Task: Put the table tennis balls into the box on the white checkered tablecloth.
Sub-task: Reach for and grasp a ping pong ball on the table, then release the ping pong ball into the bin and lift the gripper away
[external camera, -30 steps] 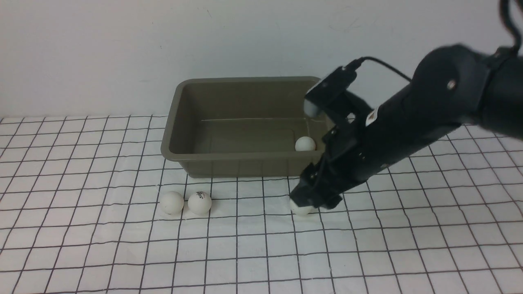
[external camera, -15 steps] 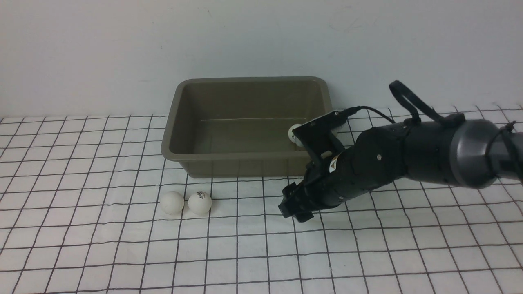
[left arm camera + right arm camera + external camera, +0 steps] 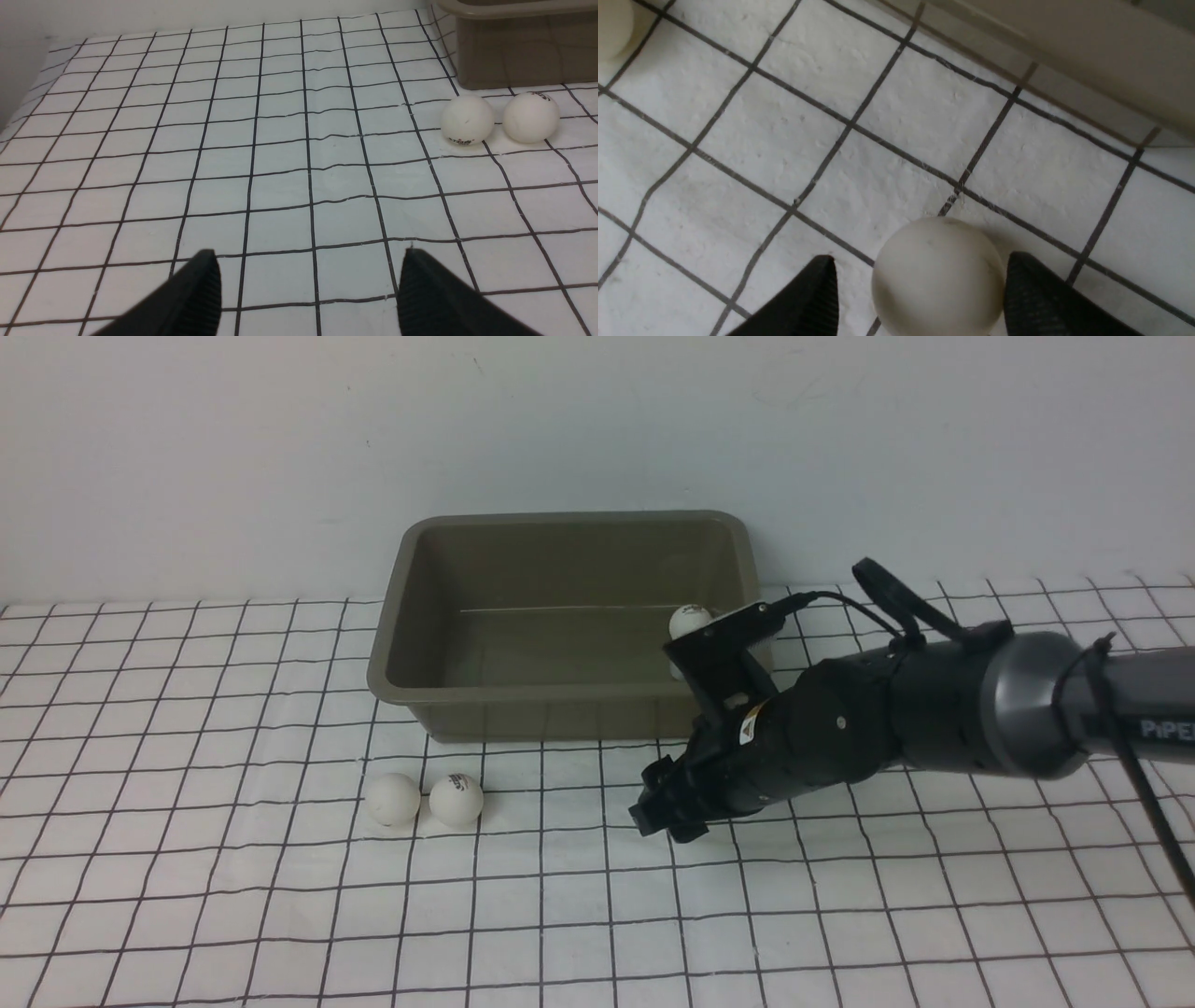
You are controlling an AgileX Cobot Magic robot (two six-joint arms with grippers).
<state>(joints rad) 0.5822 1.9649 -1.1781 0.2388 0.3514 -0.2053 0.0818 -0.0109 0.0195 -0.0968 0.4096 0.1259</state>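
Note:
The olive-grey box [image 3: 560, 709] stands on the white checkered tablecloth [image 3: 187, 896]; two table tennis balls lie inside at its right end. Two more balls [image 3: 392, 799] [image 3: 456, 799] sit side by side in front of its left corner, also in the left wrist view [image 3: 467, 120] [image 3: 531, 116]. My right gripper [image 3: 665, 821] is low on the cloth before the box's right corner. In the right wrist view another ball [image 3: 936, 277] lies between its fingers [image 3: 817, 294]: it touches one, a gap remains at the other. My left gripper [image 3: 308, 261] is open over bare cloth.
The box wall [image 3: 1064, 46] runs close beyond the right gripper, and a ball [image 3: 612, 23] shows at that view's corner. The box corner [image 3: 523, 56] stands just past the two balls in the left wrist view. A white wall closes the back.
My right arm has dropped lower and flatter, bringing the gripper down around the ball on the cloth, which it now hides in the front view. A ball inside the box has rolled backward.

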